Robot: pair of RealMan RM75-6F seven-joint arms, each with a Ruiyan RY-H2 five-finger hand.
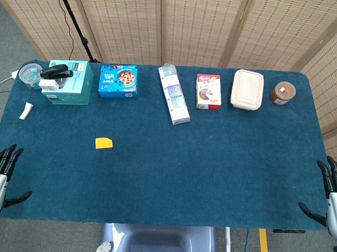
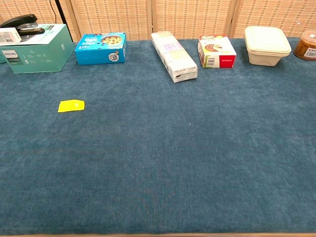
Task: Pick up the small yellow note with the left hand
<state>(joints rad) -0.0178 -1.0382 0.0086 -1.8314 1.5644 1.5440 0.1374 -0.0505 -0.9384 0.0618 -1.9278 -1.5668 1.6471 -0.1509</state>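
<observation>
The left hand (image 1: 2, 173) hovers over the near left corner of the dark blue felt-covered tabletop (image 1: 184, 165), dark fingers spread apart and upright, thumb out to the side, holding nothing; only the head view shows it, and the frame edge cuts off its wrist. The right hand (image 1: 328, 195) hovers the same way over the near right corner, fingers apart and empty, also partly cut by the edge. The small yellow paper note (image 1: 103, 143) lies flat on the cloth well apart from the left hand, further back and toward the middle; it is a plain, roughly rectangular slip with one corner clipped at a slant, and no writing on it can be made out. Beyond it along the far edge stand a teal cardboard box (image 1: 70, 83) with a black stapler (image 1: 55, 72) on top, a blue biscuit box (image 1: 118, 81), a long white packet (image 1: 174, 94), a red and white carton (image 1: 208, 91), a cream lidded food container (image 1: 247, 89) and a brown-lidded jar (image 1: 282, 92), which the chest view crops at its right edge.
</observation>
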